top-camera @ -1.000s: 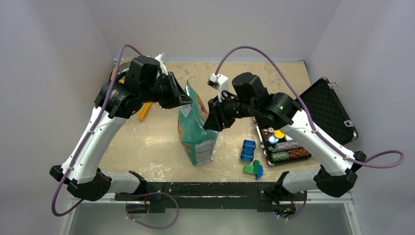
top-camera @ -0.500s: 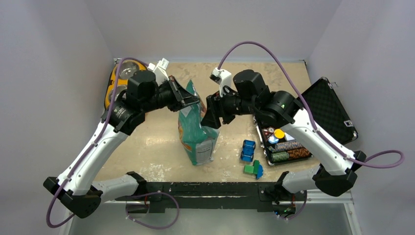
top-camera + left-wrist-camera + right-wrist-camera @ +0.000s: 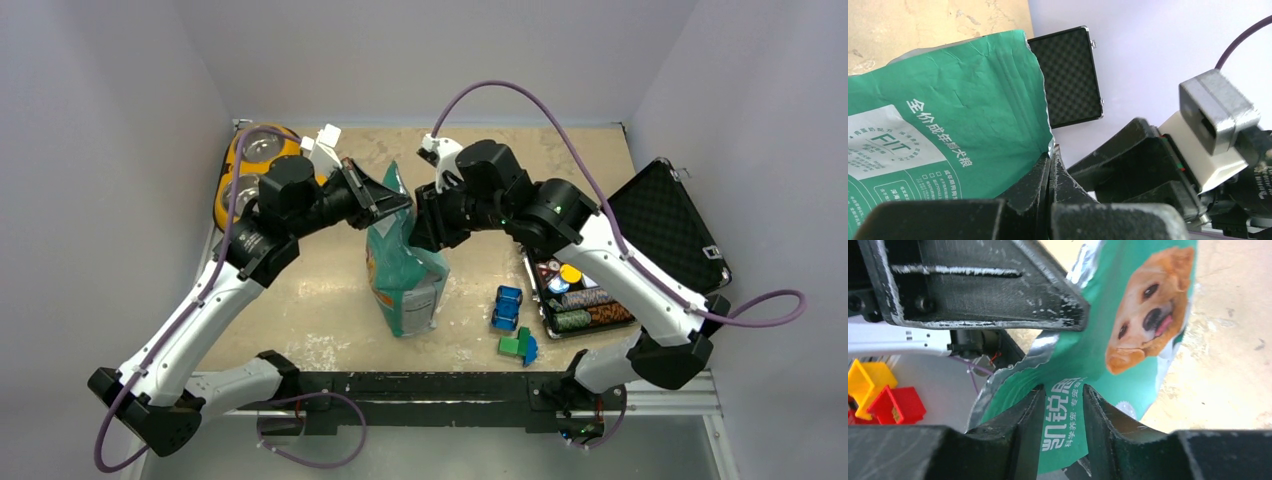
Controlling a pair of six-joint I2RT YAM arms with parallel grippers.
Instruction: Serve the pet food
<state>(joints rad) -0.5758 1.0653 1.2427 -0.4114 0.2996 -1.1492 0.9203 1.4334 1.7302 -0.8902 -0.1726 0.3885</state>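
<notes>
The pet food bag (image 3: 404, 270), teal-green with a picture of an orange dog, stands upright near the middle of the worktop (image 3: 300, 290), and both arms meet at its top edge. The left end effector (image 3: 392, 205) is fully closed on the top rim of the bag; in the left wrist view its two black fingers (image 3: 1040, 192) are pressed together with the torn edge of the bag (image 3: 948, 130) between them. The right end effector (image 3: 428, 232) comes from the other side, and in the right wrist view the bag's printed face shows between its fingers (image 3: 1023, 425), which stand open in front of the bag, so it does not grip the bag. The dog's face (image 3: 1148, 310) is visible on the side of the bag in this view. The kibble itself I cannot see in any view. At the far left corner of the worktop lies a yellow holder with two metal bowls (image 3: 245, 165), well apart from the bag. To the right of the bag are small blue (image 3: 507, 306) and green toy pieces (image 3: 519, 345), and beside them an open black case (image 3: 640, 250) with stacked poker chips (image 3: 585, 305) in it.
</notes>
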